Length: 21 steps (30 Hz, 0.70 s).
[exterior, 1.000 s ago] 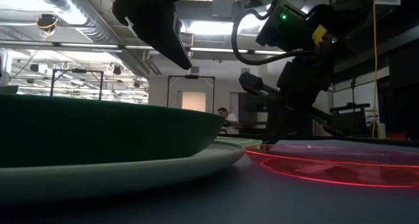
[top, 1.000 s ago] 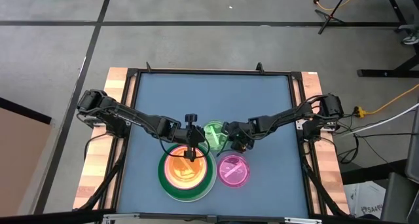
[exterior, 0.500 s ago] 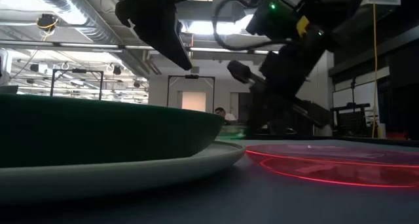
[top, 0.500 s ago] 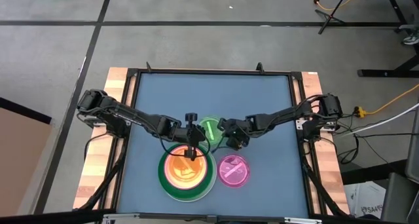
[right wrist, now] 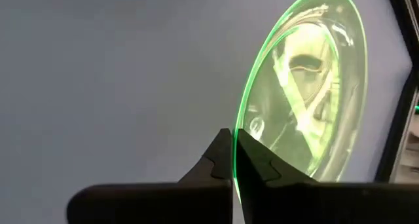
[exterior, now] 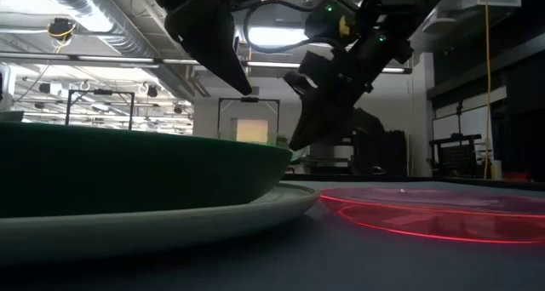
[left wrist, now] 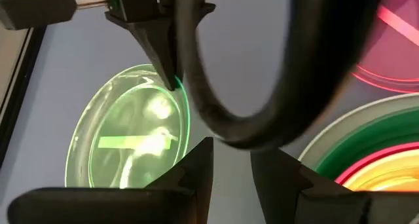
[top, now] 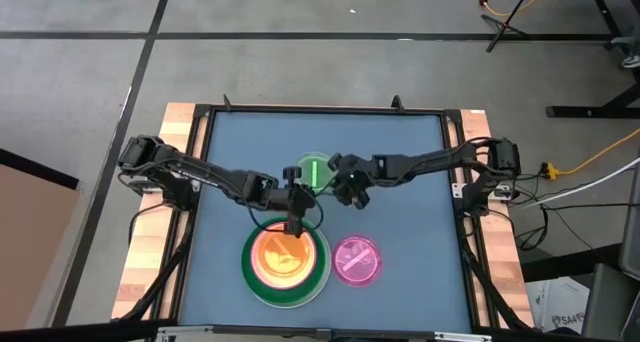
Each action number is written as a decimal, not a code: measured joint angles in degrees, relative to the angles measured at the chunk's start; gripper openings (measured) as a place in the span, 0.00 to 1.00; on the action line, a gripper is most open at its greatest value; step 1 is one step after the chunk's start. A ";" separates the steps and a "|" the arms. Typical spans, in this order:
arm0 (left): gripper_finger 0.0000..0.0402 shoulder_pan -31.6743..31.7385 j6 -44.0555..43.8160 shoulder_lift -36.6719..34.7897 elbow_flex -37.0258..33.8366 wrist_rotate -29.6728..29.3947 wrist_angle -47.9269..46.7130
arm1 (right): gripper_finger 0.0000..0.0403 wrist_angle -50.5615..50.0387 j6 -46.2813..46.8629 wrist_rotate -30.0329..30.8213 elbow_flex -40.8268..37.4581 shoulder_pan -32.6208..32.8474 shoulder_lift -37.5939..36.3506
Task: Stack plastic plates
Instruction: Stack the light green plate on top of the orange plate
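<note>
A stack of plates (top: 285,264) sits near the table's near edge: white at the bottom, dark green on it, pink and orange on top. In the low view the stack (exterior: 128,176) fills the left. A small pink translucent plate (top: 356,260) lies flat to its right. A small green translucent plate (top: 314,172) is beyond the stack, in my right gripper (top: 343,189), which is shut on it. My left gripper (top: 293,218) hangs over the stack's far rim, open by a narrow gap and touching nothing (left wrist: 232,178). My right gripper pinches the green plate's rim (right wrist: 237,142) between its two fingers, on the plate's right side. The fingertips (left wrist: 167,67) come from above, slanting down from the table's right. The plate (right wrist: 301,86) is tilted and looks lifted off the table.
The blue table top (top: 260,142) is bare toward the far edge and the left side. A black frame (top: 325,109) runs around it. The pink plate (exterior: 426,208) lies low on the near right. The two grippers are close together above the table's middle.
My right gripper has risen and moved toward the table's far edge, carrying the green plate from beside the stack's far right rim to a spot beyond the stack. The plate has come up off the table. My left gripper has shifted slightly toward the far edge.
</note>
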 joint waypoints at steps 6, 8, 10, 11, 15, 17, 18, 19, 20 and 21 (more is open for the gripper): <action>0.24 1.42 0.00 0.00 0.00 -0.02 -0.03 | 0.00 0.02 4.11 -5.18 1.14 -1.32 -0.07; 0.24 1.88 0.00 0.00 0.00 -0.02 -0.25 | 0.00 0.09 4.14 -5.74 1.51 -1.30 -0.09; 0.24 2.34 0.02 0.00 0.00 0.00 -0.73 | 0.00 0.12 4.14 -6.31 1.97 -1.21 -0.09; 0.24 2.53 0.00 0.00 0.00 0.00 -0.94 | 0.00 0.10 4.15 -6.59 2.23 -1.21 -0.09; 0.24 3.45 0.01 0.01 0.02 -0.03 -2.74 | 0.00 0.15 4.30 -8.33 2.91 -1.19 -0.09; 0.24 3.83 0.23 0.00 0.02 -0.04 -3.57 | 0.00 0.22 4.28 -8.80 3.17 -1.19 -0.09; 0.24 3.95 0.40 0.00 0.02 -0.03 -3.80 | 0.00 0.33 4.28 -9.24 3.21 -1.19 -0.09; 0.24 4.07 0.45 0.00 0.02 -0.01 -3.84 | 0.00 0.37 4.09 -9.67 3.22 -1.19 -0.09; 0.24 4.22 0.49 0.02 0.02 0.04 -3.87 | 0.00 0.37 3.97 -10.02 3.22 -1.19 -0.09; 0.24 4.31 0.54 0.00 0.02 0.04 -3.89 | 0.00 0.38 3.91 -10.47 3.23 -1.19 -0.09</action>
